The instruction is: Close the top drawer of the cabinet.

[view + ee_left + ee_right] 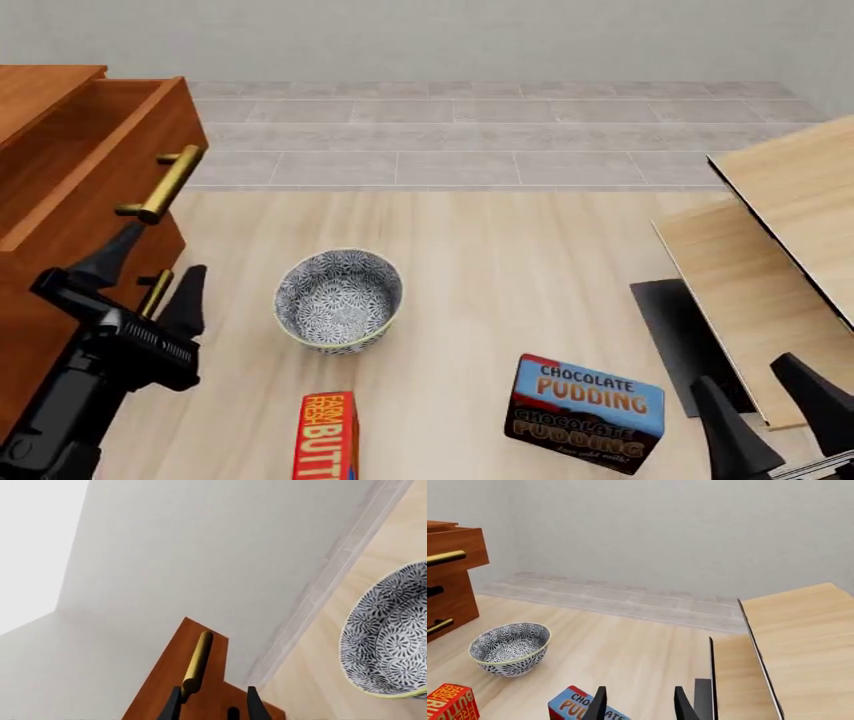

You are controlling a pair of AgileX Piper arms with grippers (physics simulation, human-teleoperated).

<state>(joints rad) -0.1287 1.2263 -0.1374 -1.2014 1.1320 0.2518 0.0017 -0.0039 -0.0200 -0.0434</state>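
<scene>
The top drawer (100, 165) juts open from the cabinet (34, 330), brass handle (163, 183) running lengthwise across its front, beside the spread-fingered left gripper (154, 270); right gripper (781, 400) likewise released.

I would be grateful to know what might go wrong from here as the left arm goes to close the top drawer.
1. The open left gripper sits below the top drawer, by a lower handle; it may push the wrong front.
2. Its fingers could snag the top drawer's brass handle.
3. Swinging back, it may knock the bowl.
</scene>
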